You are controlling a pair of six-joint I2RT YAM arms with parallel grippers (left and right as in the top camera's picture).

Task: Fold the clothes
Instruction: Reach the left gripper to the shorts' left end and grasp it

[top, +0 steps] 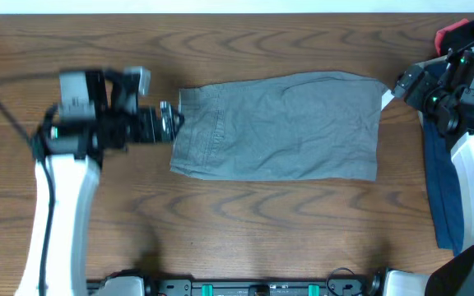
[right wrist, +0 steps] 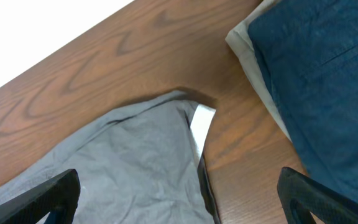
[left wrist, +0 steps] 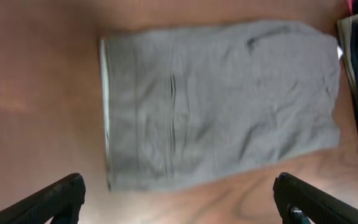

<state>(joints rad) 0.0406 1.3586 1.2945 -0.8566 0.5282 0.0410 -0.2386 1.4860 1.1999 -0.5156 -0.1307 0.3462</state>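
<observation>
The table [top: 245, 222] is dark wood. The shorts [top: 278, 127] lie flat at its middle, a little toward the far side. They make a rough grey-green rectangle with the waistband [left wrist: 114, 112] at the left end and the hems at the right. A pile of other clothes sits at the right edge, navy [top: 441, 205] toward the near side and red [top: 459, 33] at the far corner.

The left gripper [top: 171, 123] is at the waistband's far corner with its fingers spread wide and nothing between them. The right gripper [top: 400, 85] is just off the far right hem corner, also spread and empty. A white label [right wrist: 201, 124] pokes out at that corner.

The cloth looks light, thin and limp, and it wrinkles easily. It should drape and sag from any single pinch, and it may drag across the wood rather than lift clean. The waistband is the thickest and firmest part, so its corners look like the surest hold on the left. On the right, the stitched hem corner should work best, with the pinch taking every layer so the lower one is not left behind.
</observation>
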